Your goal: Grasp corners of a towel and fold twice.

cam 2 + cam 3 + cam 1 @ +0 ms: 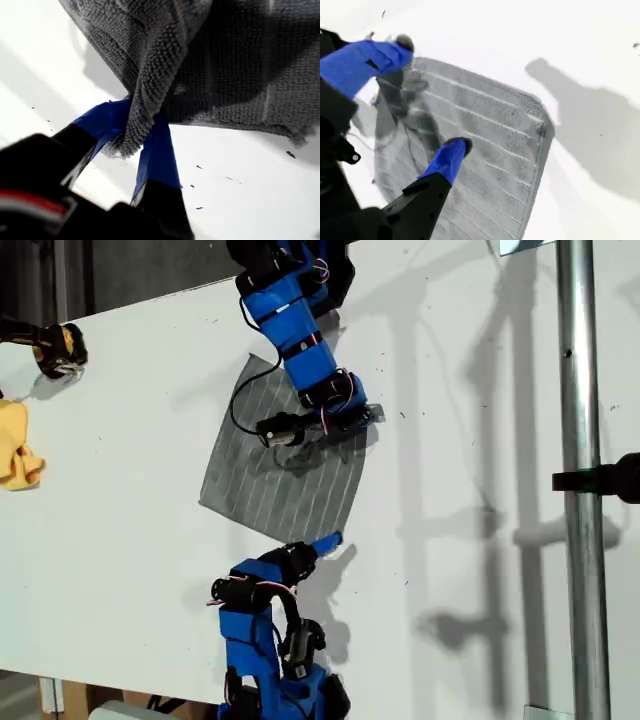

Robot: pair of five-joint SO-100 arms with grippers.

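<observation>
while the towel [285, 475] lies on the table [450, 440] | first pincer [142, 132] clamps a corner [131, 137] | second pincer [415, 100] gapes

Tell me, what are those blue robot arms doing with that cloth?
They are starting to fold the grey striped towel lying on the white table. My first gripper has pinched one corner of the towel and bunched it up off the table. My second gripper is open above the towel, with nothing held yet. The towel is mostly flat, so no fold is done. A small yellow cloth lies at the exterior view's left edge.
</observation>
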